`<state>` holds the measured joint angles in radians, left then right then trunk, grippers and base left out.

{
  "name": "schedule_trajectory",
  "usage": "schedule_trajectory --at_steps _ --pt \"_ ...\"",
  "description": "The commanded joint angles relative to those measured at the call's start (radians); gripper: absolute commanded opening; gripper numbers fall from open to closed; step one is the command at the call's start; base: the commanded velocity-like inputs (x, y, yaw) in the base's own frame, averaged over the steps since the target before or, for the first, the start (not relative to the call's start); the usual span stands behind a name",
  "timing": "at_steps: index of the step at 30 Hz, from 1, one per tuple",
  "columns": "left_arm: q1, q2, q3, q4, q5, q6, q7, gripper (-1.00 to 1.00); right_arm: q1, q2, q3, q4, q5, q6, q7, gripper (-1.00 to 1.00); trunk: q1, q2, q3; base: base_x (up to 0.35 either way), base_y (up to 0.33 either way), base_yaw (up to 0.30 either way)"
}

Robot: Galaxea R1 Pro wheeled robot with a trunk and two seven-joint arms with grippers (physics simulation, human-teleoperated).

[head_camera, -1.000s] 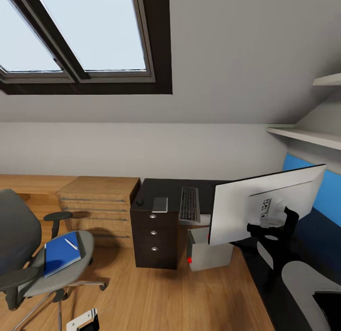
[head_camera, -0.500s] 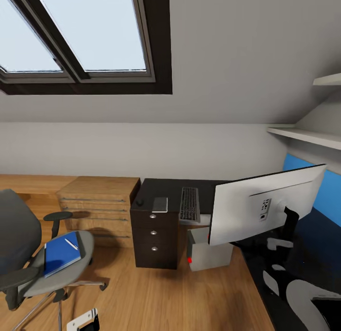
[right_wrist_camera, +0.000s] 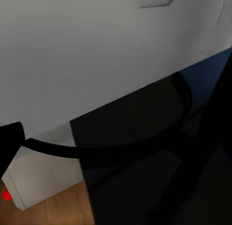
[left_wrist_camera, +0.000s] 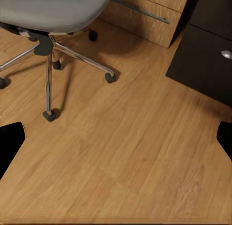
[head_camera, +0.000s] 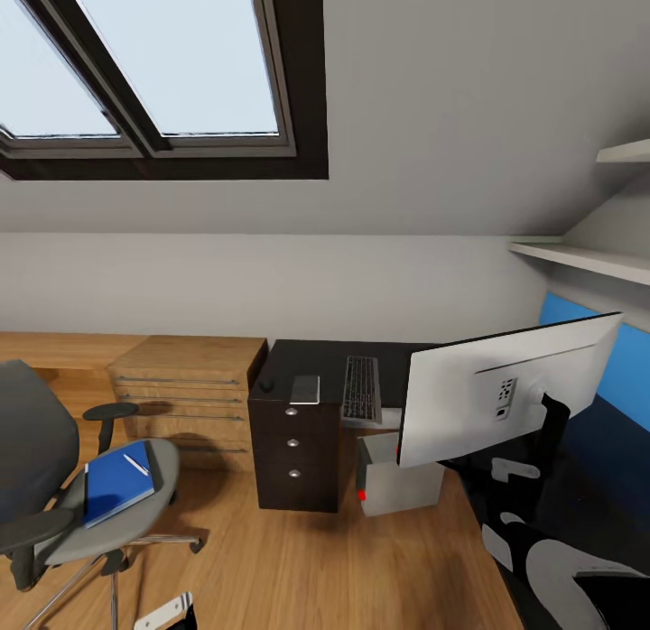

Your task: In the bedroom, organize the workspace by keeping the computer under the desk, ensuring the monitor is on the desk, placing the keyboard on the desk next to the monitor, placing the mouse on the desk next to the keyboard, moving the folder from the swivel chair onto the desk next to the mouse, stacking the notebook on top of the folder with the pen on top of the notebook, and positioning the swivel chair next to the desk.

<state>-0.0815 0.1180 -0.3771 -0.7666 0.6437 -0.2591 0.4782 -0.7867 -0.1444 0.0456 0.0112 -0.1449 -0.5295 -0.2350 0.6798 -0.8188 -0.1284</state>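
The wide black monitor point(head_camera: 506, 397) stands on the glossy black desk point(head_camera: 298, 359), its pale back showing. The bright-blue folder point(head_camera: 116, 481) lies on the grey swivel chair point(head_camera: 86, 495). Left gripper point(left_wrist_camera: 116, 138) spread open above the wooden floor point(left_wrist_camera: 125, 157); right gripper's state I cannot tell.

- Glossy black L-shaped desk point(head_camera: 302, 359): slim silver-grey keyboard point(head_camera: 361, 389), small grey notebook point(head_camera: 305, 389), black mouse point(head_camera: 265, 385), wide monitor point(head_camera: 501, 403).
- Wooden floor point(head_camera: 298, 558): light-grey computer tower point(head_camera: 390, 478).
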Motion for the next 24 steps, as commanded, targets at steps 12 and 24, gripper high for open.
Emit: schedule_trajectory --at_steps 12,24 --pt "-0.001 -0.001 -0.009 0.031 0.015 -0.007 0.006 1.00 0.000 0.000 0.005 0.001 -0.008 -0.005 0.002 1.00 0.000 -0.001 0.006 0.000 0.000 -0.088" --pt "-0.001 -0.001 -0.008 0.032 0.016 -0.006 0.005 1.00 0.000 0.003 0.007 0.003 -0.004 -0.004 0.003 1.00 0.000 -0.001 0.013 0.000 0.000 -0.112"
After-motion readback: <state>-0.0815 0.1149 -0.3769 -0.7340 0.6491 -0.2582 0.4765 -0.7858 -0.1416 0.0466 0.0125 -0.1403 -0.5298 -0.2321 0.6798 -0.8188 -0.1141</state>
